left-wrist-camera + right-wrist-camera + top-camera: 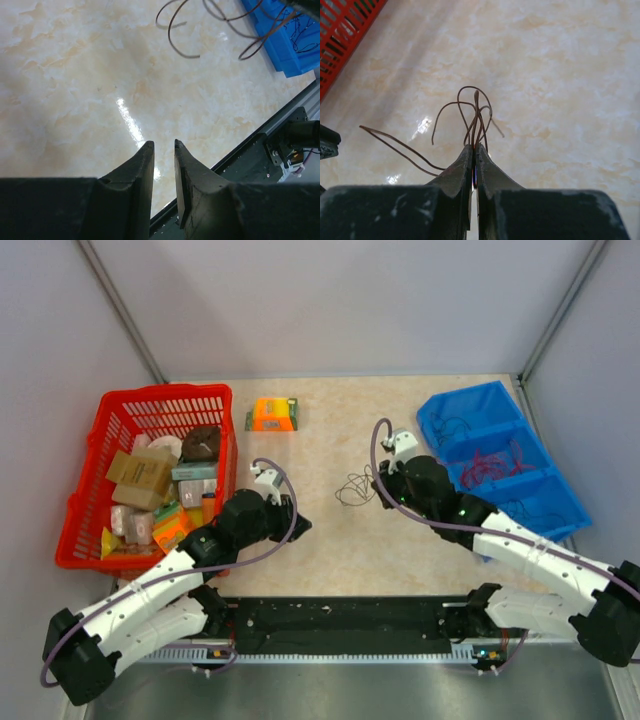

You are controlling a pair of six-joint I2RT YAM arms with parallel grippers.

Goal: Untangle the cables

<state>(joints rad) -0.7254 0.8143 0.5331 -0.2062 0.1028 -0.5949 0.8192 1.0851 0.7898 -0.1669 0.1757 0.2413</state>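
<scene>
Several hair-thin dark brown strands, the cables (472, 112), rise in loops from between the tips of the right gripper (474, 150), whose jaws are pressed together on them with barely a seam between; one longer double strand trails off to the left in the right wrist view and hangs well above the table (570, 75). From above, the bundle (353, 490) sits near the middle of the marbled beige top, just left of the right gripper (380, 490), and it is too fine there to count the strands, perhaps four or five. The left gripper (164, 147) hangs over bare table with a narrow gap between its fingers and nothing in that gap; the wire loops (200, 30) show at the top of its view, well apart from its tips. In the top view the left gripper (298, 523) points toward the bundle from the left. A blue bin (500, 400) with several compartments stands at the right edge, a tuft of red wires (482, 465) in its middle compartment. A red basket (100, 440) full of small packets stands at the left, and an orange box (273, 413) lies just beside its far corner
</scene>
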